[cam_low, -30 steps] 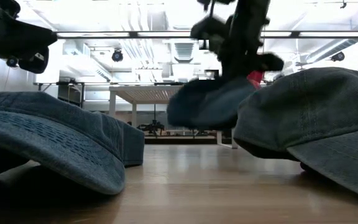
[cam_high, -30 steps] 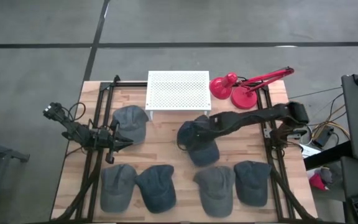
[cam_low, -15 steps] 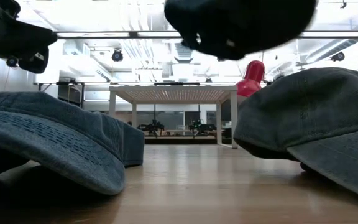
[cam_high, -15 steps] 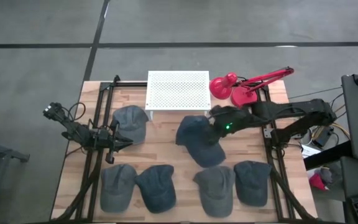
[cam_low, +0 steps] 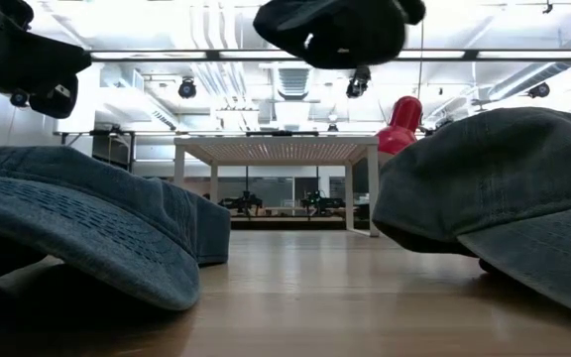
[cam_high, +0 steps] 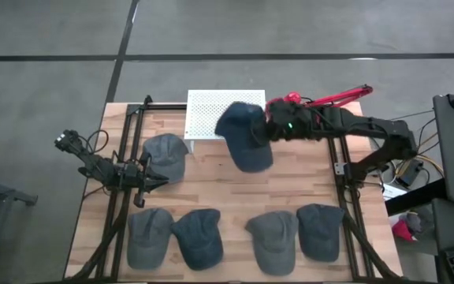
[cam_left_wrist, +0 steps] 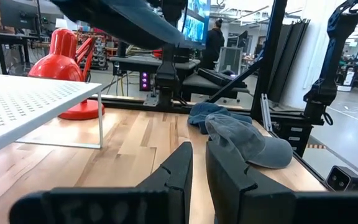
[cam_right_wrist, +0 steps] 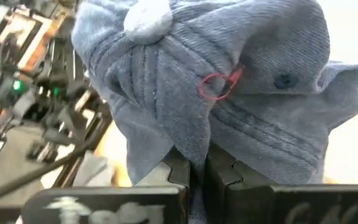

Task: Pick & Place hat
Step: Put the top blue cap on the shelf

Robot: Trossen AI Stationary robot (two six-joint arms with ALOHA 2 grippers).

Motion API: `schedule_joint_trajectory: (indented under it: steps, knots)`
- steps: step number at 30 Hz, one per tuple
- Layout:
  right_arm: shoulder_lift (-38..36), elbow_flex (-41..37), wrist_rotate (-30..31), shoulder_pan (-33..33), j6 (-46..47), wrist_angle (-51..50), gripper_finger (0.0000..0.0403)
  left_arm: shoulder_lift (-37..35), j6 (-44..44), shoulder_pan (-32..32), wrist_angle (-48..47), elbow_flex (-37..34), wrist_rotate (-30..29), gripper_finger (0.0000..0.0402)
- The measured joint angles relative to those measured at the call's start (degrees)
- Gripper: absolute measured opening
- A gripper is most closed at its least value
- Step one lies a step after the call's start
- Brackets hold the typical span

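My right gripper is shut on a dark blue denim cap, holding it in the air over the right front corner of the white perforated stand. In the low view the cap hangs high above the table. The right wrist view is filled by its crown and top button. My left gripper waits slightly open at the table's left, beside another cap that lies on the wood. My right gripper pinches a fold of the cap's crown cloth between its two fingers, below the top button. It reaches in from the table's right, slanting downward. The cap is lifted clear, and its brim points toward the near edge.
Several denim caps lie in a row along the near edge. A red desk lamp stands right of the stand at the far edge. Black frame rails run along both sides.
My right gripper rose from the middle of the table and moved toward the far edge, staying shut on the cap. The cap went up with it, from low over the table's middle to high over the white stand's right front corner.
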Motion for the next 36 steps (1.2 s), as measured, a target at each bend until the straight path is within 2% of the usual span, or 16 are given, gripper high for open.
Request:
schedule_joint_trajectory:
  steps: [9,17,20,25,36]
  knots:
    - [13.64,19.63,-0.28,-11.49,-1.75,-18.44,0.0012,0.0,-0.02,0.02,0.08,0.01,0.0,0.0051]
    - [24.55,32.13,-1.34,-15.79,-1.48,-21.4,0.0013,0.0,-0.22,0.0,0.08,0.01,0.0,0.0051]
    - [27.33,34.92,-1.38,-16.77,-1.48,-22.15,0.0013,0.0,-1.77,0.0,0.08,0.0,0.0,0.0051]
    - [30.93,38.75,-1.57,-18.29,-1.74,-28.98,0.0013,0.0,-5.57,0.0,0.08,0.01,0.02,0.0051]
    - [31.46,37.54,-0.07,-19.91,0.28,-30.52,0.0013,0.0,-6.8,0.02,0.08,0.01,0.02,0.0051]
